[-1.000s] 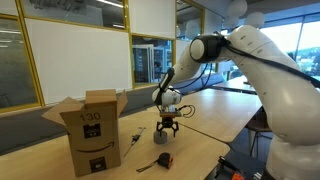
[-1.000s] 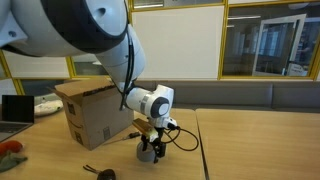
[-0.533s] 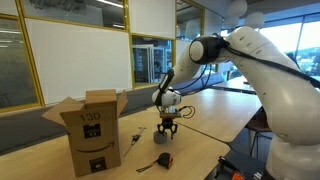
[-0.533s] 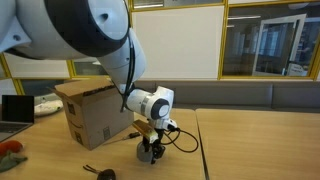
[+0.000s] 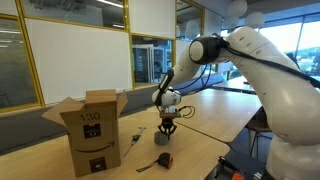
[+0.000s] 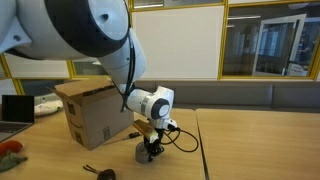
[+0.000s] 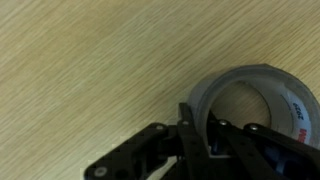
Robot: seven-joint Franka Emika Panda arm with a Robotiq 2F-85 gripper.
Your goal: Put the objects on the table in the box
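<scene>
A grey short cylinder (image 7: 262,82), a hollow roll, stands on the light-wood table (image 7: 80,70). My gripper (image 7: 203,132) is shut on its wall, one finger outside the roll and one inside. Both exterior views show the gripper (image 5: 166,129) (image 6: 151,146) pointing straight down onto the roll (image 6: 144,153), just beside the open cardboard box (image 5: 93,138) (image 6: 93,115). A black-and-orange gadget (image 5: 165,160) with a cord lies nearer the table's front edge. A long thin tool (image 5: 131,139) lies by the box.
A laptop (image 6: 14,108) and an orange item (image 6: 9,149) sit to the left of the box in an exterior view. The table (image 6: 255,150) runs on past a seam. Glass partitions and more tables stand behind.
The jaws have closed from wide open onto the wall of the grey roll. The arm has stayed in place.
</scene>
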